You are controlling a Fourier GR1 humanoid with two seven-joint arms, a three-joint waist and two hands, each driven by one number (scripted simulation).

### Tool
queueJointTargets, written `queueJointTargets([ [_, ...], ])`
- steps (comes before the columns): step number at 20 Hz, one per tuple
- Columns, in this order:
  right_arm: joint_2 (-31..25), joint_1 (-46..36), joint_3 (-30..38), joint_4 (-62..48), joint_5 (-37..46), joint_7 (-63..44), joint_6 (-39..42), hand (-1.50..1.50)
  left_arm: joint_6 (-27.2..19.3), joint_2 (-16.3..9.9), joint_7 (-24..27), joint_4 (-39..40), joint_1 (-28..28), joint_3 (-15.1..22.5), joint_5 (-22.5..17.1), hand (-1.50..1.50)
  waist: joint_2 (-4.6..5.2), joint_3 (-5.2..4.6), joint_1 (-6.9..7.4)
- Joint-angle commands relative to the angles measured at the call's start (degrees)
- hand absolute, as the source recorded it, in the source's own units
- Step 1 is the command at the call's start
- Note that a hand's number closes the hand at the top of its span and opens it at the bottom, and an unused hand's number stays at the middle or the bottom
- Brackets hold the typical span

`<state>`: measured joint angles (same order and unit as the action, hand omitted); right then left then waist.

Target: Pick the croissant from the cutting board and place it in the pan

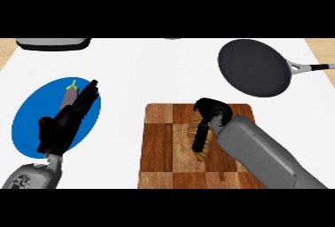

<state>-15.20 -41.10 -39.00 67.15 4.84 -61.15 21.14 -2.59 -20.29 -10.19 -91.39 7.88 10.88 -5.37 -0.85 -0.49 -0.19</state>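
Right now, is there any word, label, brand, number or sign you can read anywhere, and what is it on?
None: no text shows anywhere in the head view.
Pan: plain dark surface, no brand mark.
Cutting board: wood grain only.
Blue plate: unmarked.
Grey object at the far edge: no label visible; it is cut off by the view.
Right hand and left hand: no markings.

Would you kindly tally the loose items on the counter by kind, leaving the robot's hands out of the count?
Food: 2, the croissant and the eggplant
Cookware: 1, the pan
Plates: 1, the blue plate
Boards: 1, the cutting board
Unidentified grey object at the top edge: 1
Total: 6
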Motion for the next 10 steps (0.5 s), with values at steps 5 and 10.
queueJointTargets([
  [5,-2.0,1.4,-0.6,13.3,8.0,-4.5,-1.5,1.5,0.3,1.0,-1.0,-1.8,-1.0,-0.5,1.5,0.0,0.4,0.48,-0.52],
  [10,-4.5,-0.9,-3.3,29.4,18.3,10.5,-9.8,1.5,0.0,1.5,-1.2,-1.1,-2.4,-1.1,0.0,0.0,-0.79,0.63,-2.01],
])
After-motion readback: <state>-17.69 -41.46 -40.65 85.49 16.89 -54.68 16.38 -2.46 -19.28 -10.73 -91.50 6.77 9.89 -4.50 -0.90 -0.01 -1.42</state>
